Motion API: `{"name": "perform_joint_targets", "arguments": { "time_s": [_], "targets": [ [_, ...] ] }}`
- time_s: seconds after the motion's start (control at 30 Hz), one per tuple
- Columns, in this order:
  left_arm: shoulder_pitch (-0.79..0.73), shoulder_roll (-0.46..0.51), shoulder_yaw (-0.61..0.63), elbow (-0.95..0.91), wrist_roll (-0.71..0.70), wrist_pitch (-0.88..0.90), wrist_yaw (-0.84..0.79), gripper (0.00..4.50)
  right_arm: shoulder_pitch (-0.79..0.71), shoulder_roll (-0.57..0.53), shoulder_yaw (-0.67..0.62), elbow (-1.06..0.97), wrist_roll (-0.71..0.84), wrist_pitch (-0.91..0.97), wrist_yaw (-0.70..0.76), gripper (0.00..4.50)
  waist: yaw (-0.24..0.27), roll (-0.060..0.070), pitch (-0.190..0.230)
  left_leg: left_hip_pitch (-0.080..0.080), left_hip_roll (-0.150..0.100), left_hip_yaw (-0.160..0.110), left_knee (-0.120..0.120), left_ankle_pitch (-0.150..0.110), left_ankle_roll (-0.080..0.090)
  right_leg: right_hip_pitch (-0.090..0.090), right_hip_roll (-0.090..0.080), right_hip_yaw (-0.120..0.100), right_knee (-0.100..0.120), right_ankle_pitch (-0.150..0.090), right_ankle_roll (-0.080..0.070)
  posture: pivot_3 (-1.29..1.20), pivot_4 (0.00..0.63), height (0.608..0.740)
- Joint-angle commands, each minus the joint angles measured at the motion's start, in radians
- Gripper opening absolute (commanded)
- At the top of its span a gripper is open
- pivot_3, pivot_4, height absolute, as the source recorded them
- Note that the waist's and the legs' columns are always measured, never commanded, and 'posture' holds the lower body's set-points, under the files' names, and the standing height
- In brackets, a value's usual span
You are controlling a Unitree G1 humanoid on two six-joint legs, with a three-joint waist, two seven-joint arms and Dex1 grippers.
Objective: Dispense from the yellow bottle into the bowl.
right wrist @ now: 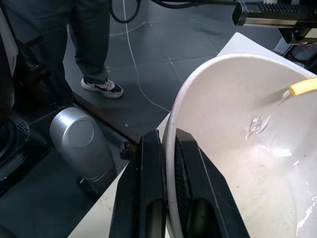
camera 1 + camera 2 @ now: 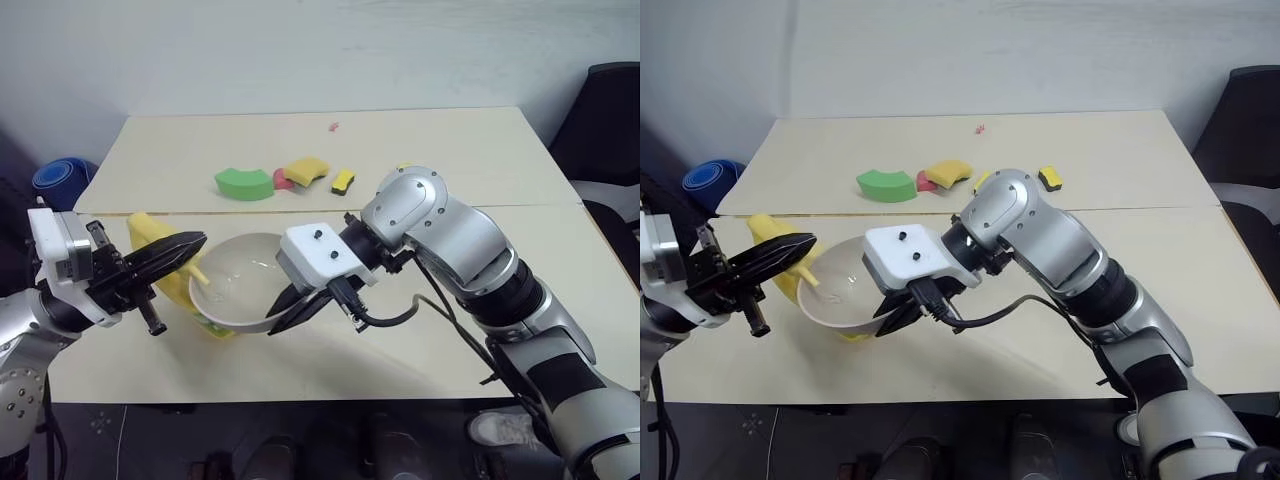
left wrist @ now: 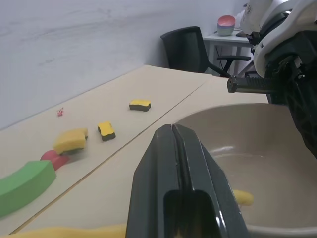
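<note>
Right gripper (image 1: 168, 213) pinches the bowl (image 2: 240, 285) rim, tilted under the yellow bottle (image 2: 160, 262) spout; closed left gripper (image 2: 190, 245) sits atop the pump

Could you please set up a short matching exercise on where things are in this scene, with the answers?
Things:
1. bowl
2. left gripper
3. green sponge
4. yellow bottle

States:
A. lying loose on the far table
B. rim pinched by the right gripper
C. shut, pressing the pump
D. spout over the bowl

Pairs: 1-B, 2-C, 3-A, 4-D
</note>
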Motion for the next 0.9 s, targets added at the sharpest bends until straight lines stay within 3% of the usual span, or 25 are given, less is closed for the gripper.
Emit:
{"name": "perform_joint_targets", "arguments": {
  "time_s": [0.03,0.13,0.23,0.33,0.43,0.6,0.77,0.9],
  "targets": [
    [0.009,0.011,-0.017,0.061,-0.011,0.078,0.001,0.02,0.006,-0.003,-0.027,-0.030,0.010,-0.011,-0.022,0.00,0.000,0.000,0.000,0.000,0.000,0.000,0.000,0.000,0.000,0.000,0.000,0.000,0.000,0.000,0.000,0.00,0.150,0.740],
    [-0.051,0.031,0.068,0.060,-0.183,0.146,0.025,0.02,0.037,-0.039,-0.047,-0.023,0.003,-0.040,-0.022,0.00,0.001,-0.002,0.001,-0.002,0.000,0.000,0.000,0.000,0.000,-0.002,0.000,0.000,0.000,0.000,0.000,0.00,0.150,0.740],
    [-0.078,0.074,0.153,0.062,-0.346,0.232,0.023,0.02,0.083,-0.092,-0.086,0.002,0.002,-0.103,-0.007,0.00,0.001,-0.011,0.006,-0.008,0.000,-0.002,0.000,0.000,0.000,-0.006,0.000,-0.001,0.000,0.000,0.000,0.00,0.150,0.740],
    [0.009,0.163,0.243,0.069,-0.433,0.361,-0.090,0.02,0.155,-0.166,-0.127,0.051,-0.038,-0.244,-0.001,0.00,0.000,-0.018,0.008,-0.019,0.000,-0.002,0.001,0.001,0.000,-0.017,0.000,-0.001,0.003,0.000,0.000,0.00,0.150,0.740],
    [0.134,0.195,0.325,0.068,-0.370,0.372,-0.231,0.02,0.238,-0.221,-0.186,0.095,-0.042,-0.316,-0.017,0.00,-0.003,-0.016,0.010,-0.022,-0.001,-0.002,-0.001,-0.001,0.001,-0.021,0.001,-0.002,0.001,0.000,0.000,0.00,0.150,0.740],
    [0.310,0.185,0.396,0.065,-0.240,0.324,-0.412,0.02,0.411,-0.355,-0.223,0.257,-0.132,-0.600,0.031,0.00,0.001,-0.018,0.011,-0.022,-0.001,-0.002,-0.001,-0.004,0.002,-0.020,0.002,-0.004,-0.007,0.000,0.000,0.00,0.150,0.740],
    [0.367,0.163,0.383,0.115,-0.070,0.195,-0.484,0.02,0.491,-0.356,-0.251,0.513,-0.187,-0.873,0.007,0.00,0.001,-0.018,0.013,-0.019,-0.001,0.000,0.001,-0.004,0.002,-0.018,0.002,-0.002,-0.008,0.001,0.001,0.00,0.150,0.740],
    [0.361,0.085,0.271,0.149,0.126,0.003,-0.452,0.02,0.481,-0.299,-0.290,0.734,-0.215,-1.034,-0.099,0.00,-0.002,-0.017,0.013,-0.015,0.000,0.001,0.001,-0.003,0.002,-0.017,0.002,-0.001,-0.005,0.002,-0.001,0.00,0.150,0.740]
  ]
}}
